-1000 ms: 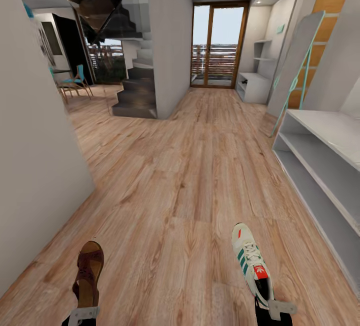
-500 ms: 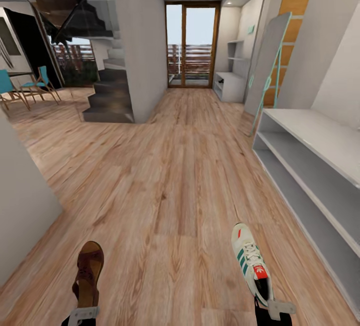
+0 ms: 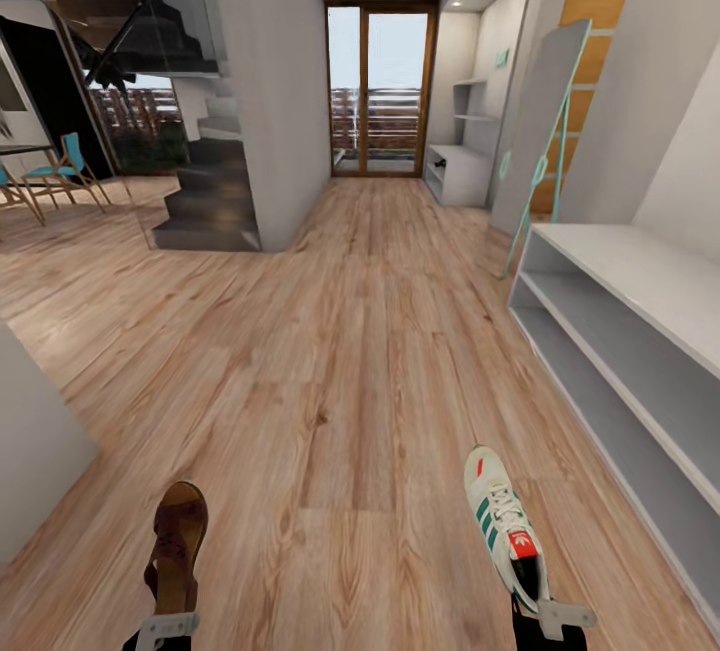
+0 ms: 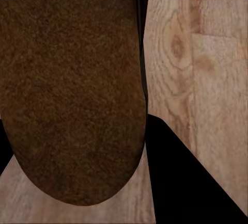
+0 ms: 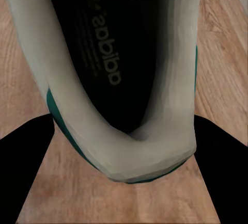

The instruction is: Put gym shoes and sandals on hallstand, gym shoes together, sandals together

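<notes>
Head view: left gripper (image 3: 167, 625) holds a sandal (image 3: 177, 546), right gripper (image 3: 552, 616) a gym shoe (image 3: 503, 525), above the corridor floor (image 3: 350, 381); hallstand (image 3: 462, 166) far ahead. Wrist views: sandal sole (image 4: 72, 84); shoe heel (image 5: 119, 79).

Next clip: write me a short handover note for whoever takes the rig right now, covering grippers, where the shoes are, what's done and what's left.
Left gripper: shut on one brown sandal, carried by its heel end, toe pointing ahead.
Right gripper: shut on one white gym shoe with green stripes, held at the heel.
Both are held above the wood-plank floor.
Hallstand: far end of the corridor, on the right beside the glass door. The plain white bench close on the right is not the target.
Done: one sandal and one gym shoe picked up.
Left: drive to the hallstand, place both, then fetch the second sandal and second gym shoe and pair them.
</notes>
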Robot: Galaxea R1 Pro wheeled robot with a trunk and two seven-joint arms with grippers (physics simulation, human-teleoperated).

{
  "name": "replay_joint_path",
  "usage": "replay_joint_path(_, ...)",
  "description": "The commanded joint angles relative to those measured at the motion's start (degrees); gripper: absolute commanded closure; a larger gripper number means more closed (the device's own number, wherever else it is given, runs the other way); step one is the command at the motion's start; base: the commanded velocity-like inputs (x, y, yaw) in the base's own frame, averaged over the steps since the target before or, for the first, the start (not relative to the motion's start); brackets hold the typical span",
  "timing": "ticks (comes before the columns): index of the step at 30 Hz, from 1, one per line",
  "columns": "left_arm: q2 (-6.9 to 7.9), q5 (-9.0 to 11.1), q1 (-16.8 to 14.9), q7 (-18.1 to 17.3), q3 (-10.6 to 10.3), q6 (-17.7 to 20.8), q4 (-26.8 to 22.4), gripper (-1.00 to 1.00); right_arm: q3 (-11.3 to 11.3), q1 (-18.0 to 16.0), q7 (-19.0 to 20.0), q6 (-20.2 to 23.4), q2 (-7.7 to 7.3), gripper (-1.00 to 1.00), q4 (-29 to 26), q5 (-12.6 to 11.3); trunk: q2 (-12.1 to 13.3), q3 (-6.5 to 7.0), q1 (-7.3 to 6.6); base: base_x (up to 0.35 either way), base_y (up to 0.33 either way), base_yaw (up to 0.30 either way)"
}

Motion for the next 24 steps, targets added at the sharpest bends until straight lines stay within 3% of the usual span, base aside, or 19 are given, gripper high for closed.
replay_joint_path(1,-0.05,-0.4,0.0,-0.5,0.5,-0.1,0.0,1.00,-0.4,0.0,-0.2,-0.1,0.01,1.00,0.0,0.6,0.0,-0.05,0.02,0.336,0.000,0.000)
replay_joint_path(24,-0.04,-0.3,0.0,-0.5,0.5,-0.1,0.1,1.00,-0.4,0.2,-0.2,-0.1,0.17,1.00,0.0,0.6,0.0,-0.05,0.02,0.336,0.000,0.000)
